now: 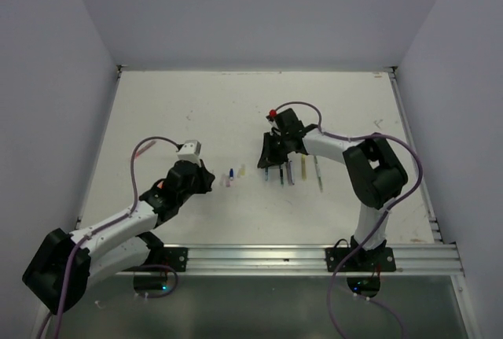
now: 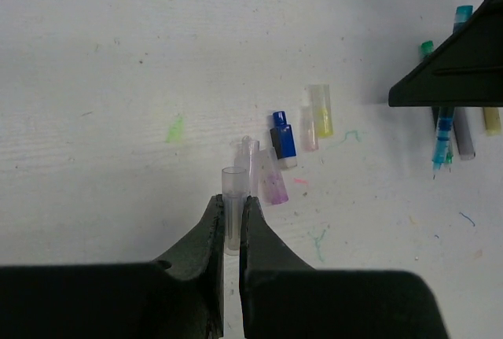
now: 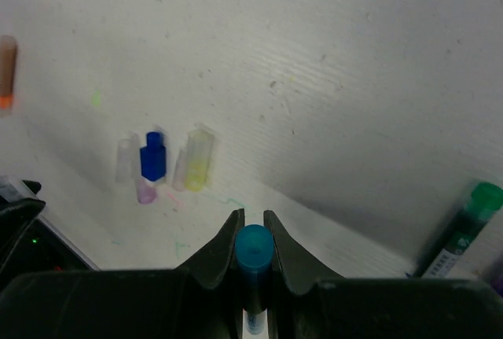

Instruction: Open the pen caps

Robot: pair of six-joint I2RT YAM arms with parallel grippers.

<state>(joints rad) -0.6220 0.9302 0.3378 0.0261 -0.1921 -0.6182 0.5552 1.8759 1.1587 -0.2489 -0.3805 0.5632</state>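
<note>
A clear pen cap (image 2: 233, 189) stands upright between the left fingers (image 2: 218, 211). They are clenched on it and pinch its lower half, so its open top sticks out past the fingertips.

More caps lie on the white bench (image 2: 118, 119) just past those fingertips. The cap with a purple end (image 2: 272, 184) is just beside the held one, a little to the right. Farther out and to the right are a dark blue cap (image 2: 283, 136), then a pale pink cap (image 2: 309, 125) and a yellow cap (image 2: 321, 111). These loose caps lie close together, each at its own slant.

The right fingers (image 3: 236, 233) are grasping a blue-ended pen (image 3: 254, 248). It is squeezed between them with its round blue end near the fingertips. The dark blue and yellow caps lie ahead of these fingers, off to the left. A green pen (image 3: 471, 213) lies on the bench to the right of them.

In the top view, the loose caps sit between the two sets of fingers. A few more pens (image 1: 318, 175) lie side by side on the bench, just beside the right fingers.
</note>
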